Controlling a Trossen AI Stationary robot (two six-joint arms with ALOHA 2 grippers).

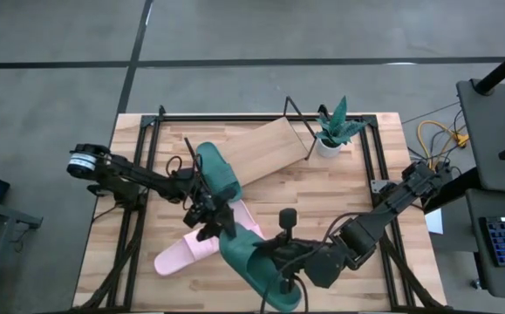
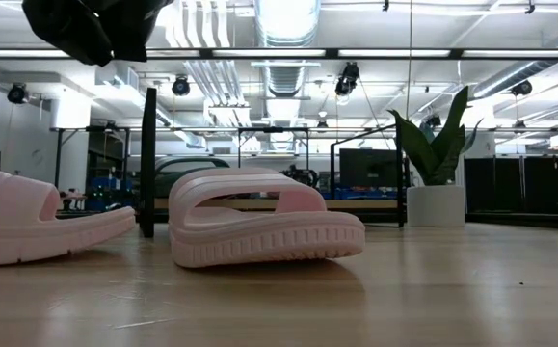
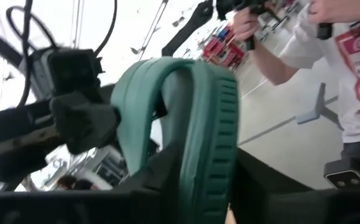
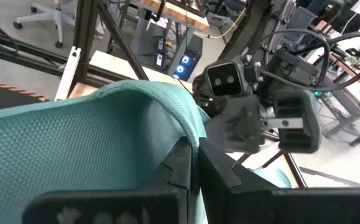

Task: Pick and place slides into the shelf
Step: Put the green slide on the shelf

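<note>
Green slide clamped in right jaws; left jaws (state unclear) alongside.

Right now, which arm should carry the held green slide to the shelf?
Left, probably. The left gripper sits at the green slide's shelf-side end; the right gripper, shut on it, is farther from the shelf.
</note>
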